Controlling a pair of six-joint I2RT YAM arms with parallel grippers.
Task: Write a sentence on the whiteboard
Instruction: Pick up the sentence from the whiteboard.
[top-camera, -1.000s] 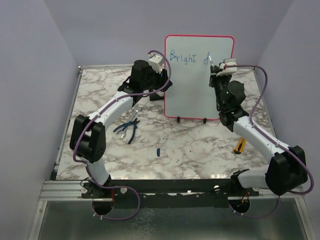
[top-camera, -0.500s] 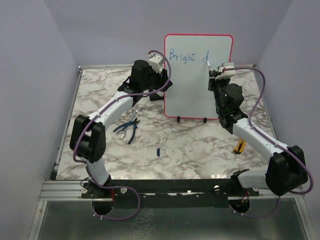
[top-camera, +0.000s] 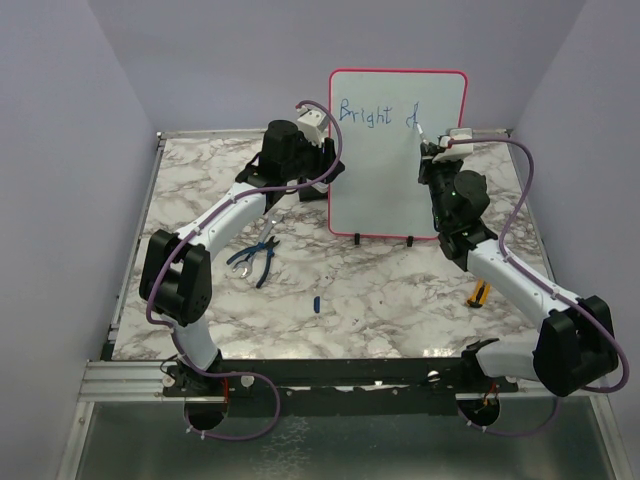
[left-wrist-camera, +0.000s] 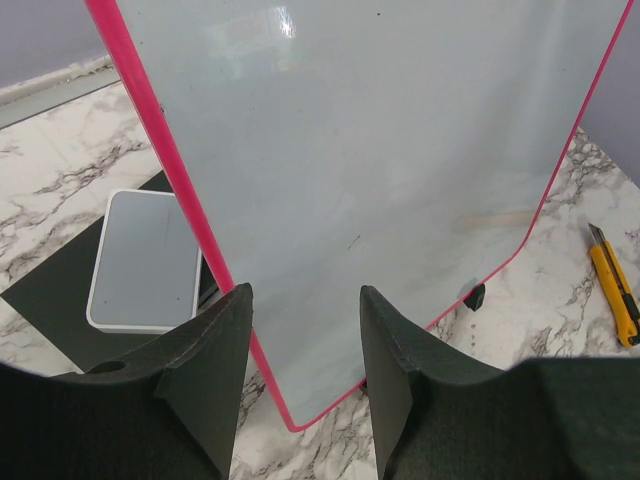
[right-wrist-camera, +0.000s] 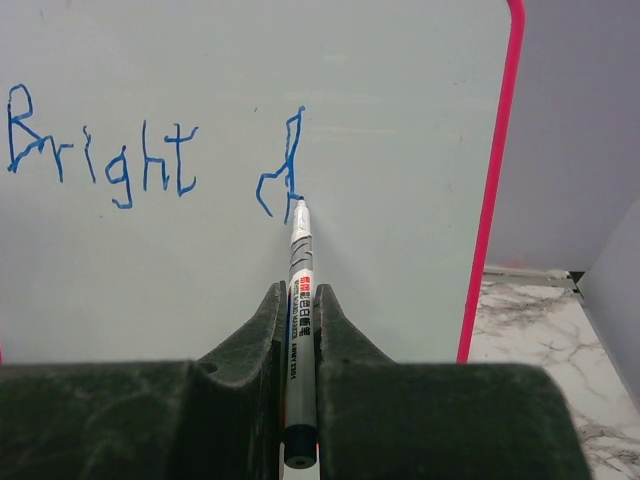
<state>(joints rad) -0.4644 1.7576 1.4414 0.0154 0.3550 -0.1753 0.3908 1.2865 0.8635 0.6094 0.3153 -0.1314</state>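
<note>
- Your whiteboard (top-camera: 398, 180) stands upright on its black feet at the far middle of the marble table (top-camera: 380, 290).
- Your sentence (right-wrist-camera: 146, 158) reads "Bright d" so far, in thin blue strokes along the top of the board.
- Your right gripper (right-wrist-camera: 298, 300) is clamped tight on a marker (right-wrist-camera: 299, 260). The marker's tip touches the board at the foot of the "d".
- Your left gripper (left-wrist-camera: 305, 330) is roughly half open, with its 2 fingers in front of the board's red-pink left edge. You cannot tell whether they touch it.
</note>
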